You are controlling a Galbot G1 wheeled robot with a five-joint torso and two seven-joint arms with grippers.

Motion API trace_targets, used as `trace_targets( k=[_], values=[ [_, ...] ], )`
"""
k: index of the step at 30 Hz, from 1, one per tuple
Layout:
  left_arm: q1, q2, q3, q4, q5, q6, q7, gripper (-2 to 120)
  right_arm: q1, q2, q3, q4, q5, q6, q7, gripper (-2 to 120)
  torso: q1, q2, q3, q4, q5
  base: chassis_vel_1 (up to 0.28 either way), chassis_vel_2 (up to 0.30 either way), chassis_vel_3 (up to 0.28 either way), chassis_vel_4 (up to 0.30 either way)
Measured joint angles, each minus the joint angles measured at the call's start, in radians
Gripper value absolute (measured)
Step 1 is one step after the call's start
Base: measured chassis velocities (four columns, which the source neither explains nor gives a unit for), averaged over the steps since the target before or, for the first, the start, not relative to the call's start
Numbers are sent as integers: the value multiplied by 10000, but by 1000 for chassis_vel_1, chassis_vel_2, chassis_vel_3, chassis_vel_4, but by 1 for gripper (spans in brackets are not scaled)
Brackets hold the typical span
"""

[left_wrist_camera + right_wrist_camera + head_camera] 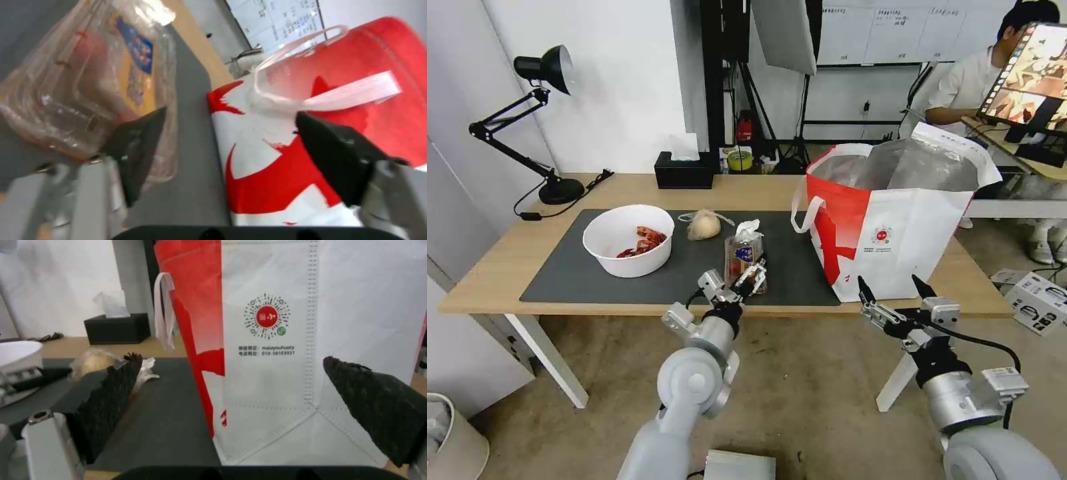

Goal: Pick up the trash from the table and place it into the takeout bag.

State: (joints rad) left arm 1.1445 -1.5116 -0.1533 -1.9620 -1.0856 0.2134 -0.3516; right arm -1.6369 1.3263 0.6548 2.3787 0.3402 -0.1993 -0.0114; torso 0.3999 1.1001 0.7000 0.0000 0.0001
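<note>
Above the dark mat near the front edge of the table, the left gripper hangs with its fingers spread apart, near the clear plastic tray (it is not squeezing it). At 10 o'clock from the tray stands the white bowl of red scraps, the small clear bag at 11. The takeout bag stands at 3 o'clock. The right gripper, fingers wide apart, hangs in front of the bag.
</note>
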Motion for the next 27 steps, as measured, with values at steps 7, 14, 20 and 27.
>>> trace_targets(
  k=[7, 14, 20, 27],
  values=[
    [-98, 21, -35, 295, 79, -33, 35, 49, 163, -124, -46, -169, 86, -1, 32, 100, 0, 0, 0, 0, 0, 0, 0, 0, 0],
    [-169, 81, -55, 446, 288, -65, 70, 25, 517, -416, -234, -410, 645, -104, 191, 100, 0, 0, 1, 0, 0, 0, 0, 0, 0],
    [-220, 130, -80, 588, 400, -78, 75, 1, 1240, -1017, -699, -560, 2540, -657, 690, 100, 0, 0, 0, 0, -1, 0, 0, 0, 0],
    [-226, 128, -108, 676, 540, -92, 81, 0, 2288, -1774, -1347, -918, 4765, -1082, 1290, 100, 1, -2, 1, 1, -1, 0, 0, 0, 0]
  ],
)
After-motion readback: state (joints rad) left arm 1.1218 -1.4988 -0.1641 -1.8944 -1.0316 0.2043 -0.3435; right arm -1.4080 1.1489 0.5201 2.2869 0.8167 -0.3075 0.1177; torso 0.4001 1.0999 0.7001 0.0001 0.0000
